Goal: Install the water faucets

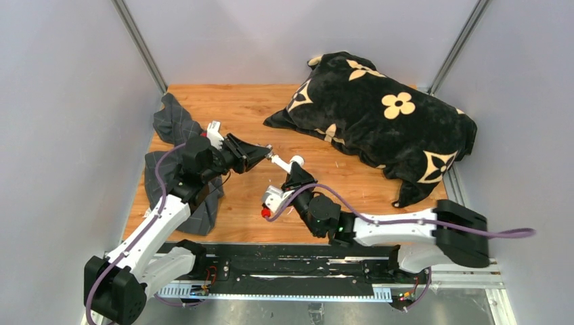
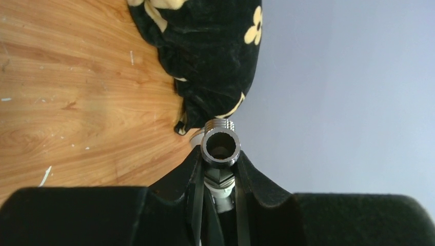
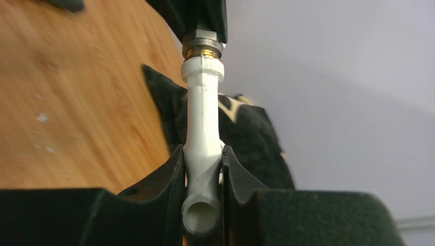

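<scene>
Assembly of the faucet stands at the joining step. Its two parts meet in mid-air above the table (image 1: pixel 250 108), between the arms, and neither rests on the wood.

The right tool (image 3: pixel 203 169) is drawn narrow on the white tap body (image 3: pixel 202 128), pinching its stem near the open lower end with a finger pressed on either side. The left tool (image 2: pixel 221 165) is equally tight, clamping the metal piece (image 2: pixel 221 145). That piece's threaded collar and open round mouth stand just past the fingertips.

From the right wrist, the brass-and-steel collar of the metal piece sits hard against the top of the tap body and in line with it, with the left tool's fingers (image 3: pixel 205 15) closed over it.

On that showing, the parts appear mated at least at the mouth. How far the thread has run in cannot be told, since the joint is partly covered. What looks to be left is turning the piece fully home, checking that it sits straight, and releasing both grips.

A black flowered cushion (image 1: pixel 379 115) lies at the far right of the table and a grey cloth (image 1: pixel 172 122) at the left edge, both apart from the work.
</scene>
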